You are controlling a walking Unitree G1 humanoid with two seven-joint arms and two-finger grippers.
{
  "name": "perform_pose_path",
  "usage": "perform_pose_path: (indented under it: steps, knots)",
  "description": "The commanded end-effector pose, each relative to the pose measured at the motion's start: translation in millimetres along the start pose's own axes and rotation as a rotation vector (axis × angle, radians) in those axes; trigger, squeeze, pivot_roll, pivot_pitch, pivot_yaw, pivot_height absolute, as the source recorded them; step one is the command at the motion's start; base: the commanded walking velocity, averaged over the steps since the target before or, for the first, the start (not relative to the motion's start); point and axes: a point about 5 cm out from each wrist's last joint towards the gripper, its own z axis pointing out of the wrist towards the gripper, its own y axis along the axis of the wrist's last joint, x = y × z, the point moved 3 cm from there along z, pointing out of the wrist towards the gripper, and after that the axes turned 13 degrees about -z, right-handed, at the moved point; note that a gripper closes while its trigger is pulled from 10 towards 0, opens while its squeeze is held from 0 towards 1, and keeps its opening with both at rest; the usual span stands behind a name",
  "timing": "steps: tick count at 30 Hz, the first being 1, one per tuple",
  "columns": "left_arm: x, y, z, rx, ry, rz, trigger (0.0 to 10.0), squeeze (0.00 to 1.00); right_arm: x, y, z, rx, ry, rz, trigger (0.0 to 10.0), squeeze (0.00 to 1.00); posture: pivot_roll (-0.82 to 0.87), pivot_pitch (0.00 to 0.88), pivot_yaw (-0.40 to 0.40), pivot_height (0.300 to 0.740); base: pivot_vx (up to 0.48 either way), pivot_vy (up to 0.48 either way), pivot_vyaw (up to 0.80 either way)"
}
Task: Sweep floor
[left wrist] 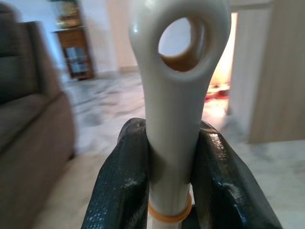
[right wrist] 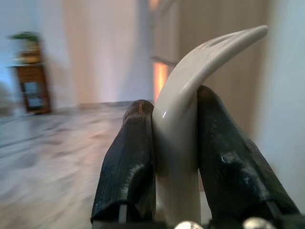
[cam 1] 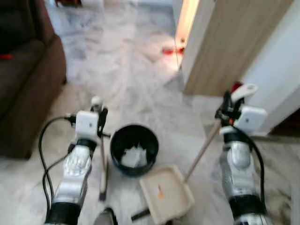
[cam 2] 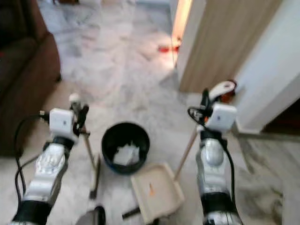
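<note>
While the head views show the left gripper (cam 1: 100,114) holding the broom (cam 1: 102,161) upright beside the black bin (cam 1: 134,149), the right gripper (cam 1: 228,107) steadies the dustpan (cam 1: 166,193) by its handle. Both wrist views show fingers (left wrist: 125,186) clenched on pale handles. Best tip the pan slowly over the bin, keeping its orange scrap (cam 1: 160,191) aboard.

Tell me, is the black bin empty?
Not empty. The black bin on the floor has white crumpled scraps lying in its bottom; it is far from full.
</note>
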Motion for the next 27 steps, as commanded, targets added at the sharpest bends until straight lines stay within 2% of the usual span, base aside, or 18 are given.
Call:
perform_pose_path:
  steps: [1,27]
  knots:
    - [-3.4,5.4,1.4,-0.022,-0.012,0.007,10.0,0.00,-6.1,5.4,1.4,-0.024,-0.019,0.000,10.0,0.00,0.20,0.154,-0.095,0.740,-0.285,0.000,0.00]
    - [-4.0,5.4,1.7,-0.021,-0.014,0.006,10.0,0.00,-4.8,5.4,1.0,-0.026,-0.011,-0.007,10.0,0.00,0.20,0.148,-0.095,0.740,-0.284,0.000,0.00]
